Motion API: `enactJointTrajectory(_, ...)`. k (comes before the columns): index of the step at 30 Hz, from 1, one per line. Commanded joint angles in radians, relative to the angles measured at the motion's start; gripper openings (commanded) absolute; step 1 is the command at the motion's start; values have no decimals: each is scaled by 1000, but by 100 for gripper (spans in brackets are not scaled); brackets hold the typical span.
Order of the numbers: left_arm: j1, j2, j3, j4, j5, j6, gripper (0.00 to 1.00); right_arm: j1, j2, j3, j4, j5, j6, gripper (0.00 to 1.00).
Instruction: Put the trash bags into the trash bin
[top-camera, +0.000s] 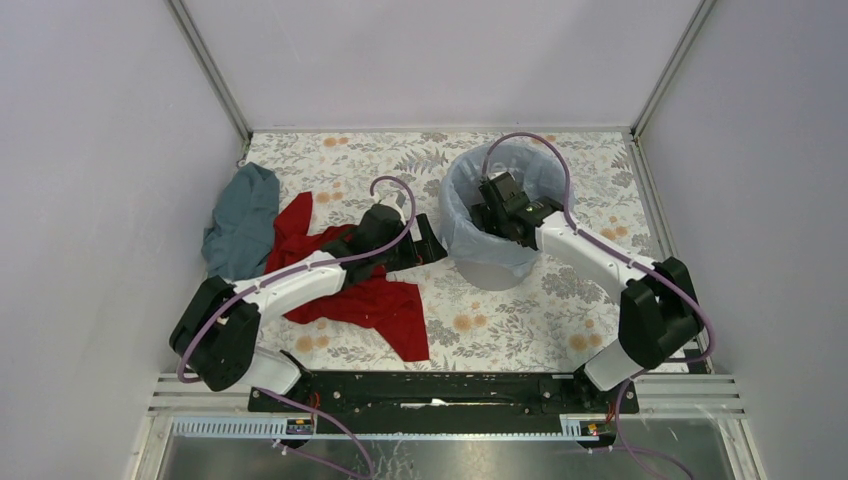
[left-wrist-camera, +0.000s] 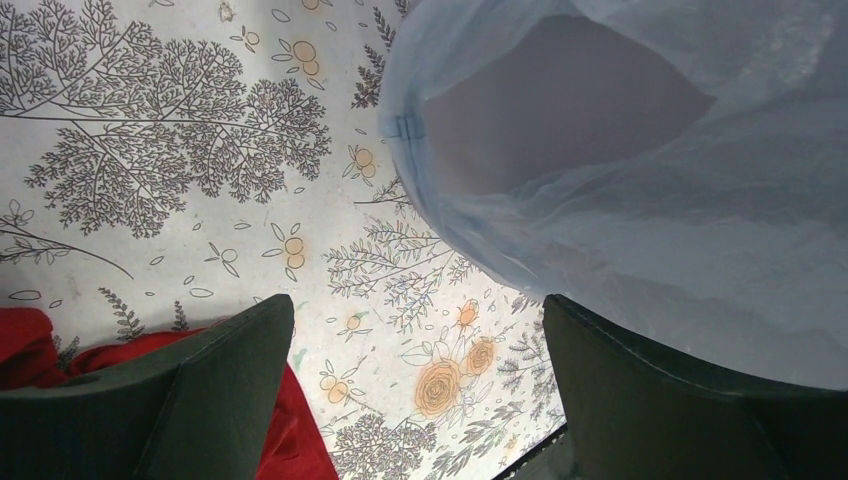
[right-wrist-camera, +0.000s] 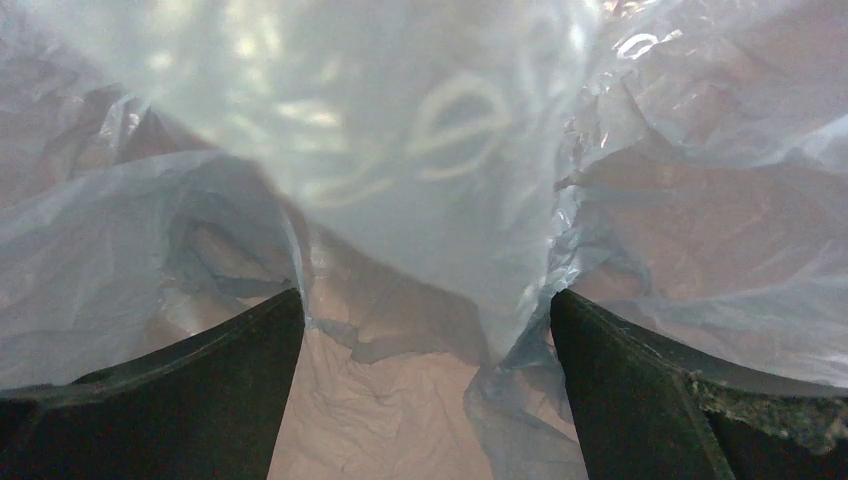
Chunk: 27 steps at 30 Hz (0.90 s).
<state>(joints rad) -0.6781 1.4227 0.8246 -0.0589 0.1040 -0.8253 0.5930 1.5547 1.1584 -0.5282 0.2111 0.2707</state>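
The light grey trash bin (top-camera: 492, 270) stands upright right of the table's middle. The pale blue trash bag (top-camera: 462, 222) lines it, its film folded over the rim and hanging down the outside. The bag also fills the upper right of the left wrist view (left-wrist-camera: 640, 190), and its wrinkled inside fills the right wrist view (right-wrist-camera: 420, 200). My right gripper (top-camera: 497, 212) reaches down inside the bin, jaws open (right-wrist-camera: 425, 400), holding nothing. My left gripper (top-camera: 432, 240) hovers just left of the bin, open and empty (left-wrist-camera: 420, 400), over the floral tablecloth.
A red cloth (top-camera: 372, 300) lies under the left arm and shows at the lower left of the left wrist view (left-wrist-camera: 40, 345). A teal-grey cloth (top-camera: 240, 220) lies at the far left by the wall. Walls enclose the floral table (top-camera: 560, 320).
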Motion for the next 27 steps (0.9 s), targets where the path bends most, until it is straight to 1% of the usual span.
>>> enactJointTrajectory(1, -5, -51, 53, -1, -21, 36, 99, -15, 99, -2, 2, -84, 4, 100)
enactJointTrajectory(4, -3, -60, 75, -41, -48, 66, 99, -17, 57, 39, -49, -67, -3, 100)
enactJointTrajectory(9, 13, -107, 96, -102, -134, 120, 99, -17, -100, 94, -110, -61, -20, 100)
enactJointTrajectory(12, 34, -140, 84, -113, -152, 133, 99, -18, -171, 124, -136, -49, -22, 100)
enactJointTrajectory(15, 74, -151, 67, -98, -114, 124, 99, -17, -218, 147, -142, -36, -20, 100)
enactJointTrajectory(18, 104, -128, 63, -76, -48, 104, 99, -17, -252, 165, -126, -46, -16, 100)
enactJointTrajectory(23, 109, -60, 89, -23, 45, 60, 98, -17, -285, 153, -77, -81, -31, 100)
enactJointTrajectory(27, 100, -46, 61, 31, 69, 21, 97, -16, -256, 141, -87, -40, -45, 100)
